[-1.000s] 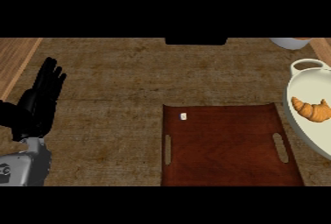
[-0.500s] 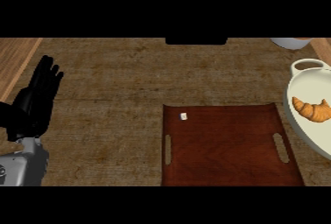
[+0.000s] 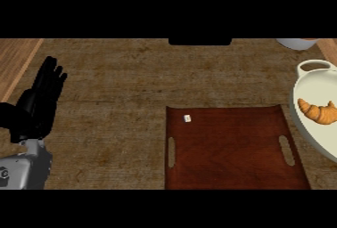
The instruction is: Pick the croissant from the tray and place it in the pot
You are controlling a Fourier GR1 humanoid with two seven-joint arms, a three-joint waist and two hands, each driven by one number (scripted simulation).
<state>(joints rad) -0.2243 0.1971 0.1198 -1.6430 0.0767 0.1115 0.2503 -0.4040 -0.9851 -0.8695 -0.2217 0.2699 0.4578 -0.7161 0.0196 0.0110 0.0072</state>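
A golden croissant (image 3: pixel 317 111) lies inside the white pot (image 3: pixel 306 95) at the right edge of the head view. The dark wooden tray (image 3: pixel 230 149) with two slot handles sits in the lower middle; only a small white item (image 3: pixel 187 118) rests near its far left corner. My left hand (image 3: pixel 38 109) stands at the left edge, fingers straight and pointing up, holding nothing, far from tray and pot. No right hand shows.
A white bowl (image 3: pixel 297 43) peeks in at the top right, behind the pot. A dark object (image 3: pixel 200 41) sits at the counter's far edge. A lighter wooden strip (image 3: pixel 16 62) runs along the left.
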